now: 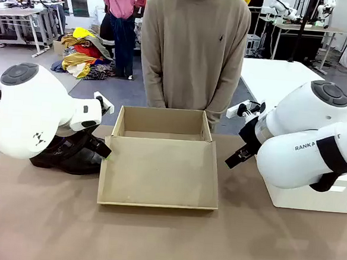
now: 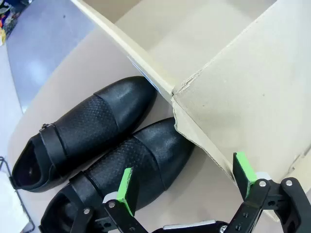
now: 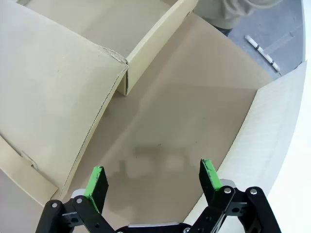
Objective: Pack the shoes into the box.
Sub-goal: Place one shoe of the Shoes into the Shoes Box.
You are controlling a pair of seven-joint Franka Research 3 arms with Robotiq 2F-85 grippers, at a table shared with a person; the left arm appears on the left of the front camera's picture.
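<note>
Pair of glossy black shoes (image 2: 92, 128) side by side on counter (image 1: 154, 241), toes against left side of tan cardboard box (image 1: 158, 173). Box at counter centre, lid flap open toward robot. Left pincer (image 2: 184, 183) released, pads spread above nearer shoe's toe and box corner. Right pincer (image 3: 153, 180) released, above counter between box and white block (image 1: 311, 199). Person (image 1: 194, 48) stands behind box.

A matte brown table (image 1: 154, 241) fills the near ground. Beyond it lies a grey floor (image 1: 128, 91) under even light. A heap of coloured clothes (image 1: 83, 55) sits far left, near a metal-legged workbench (image 1: 20, 15). A white table (image 1: 284, 75) stands far right.
</note>
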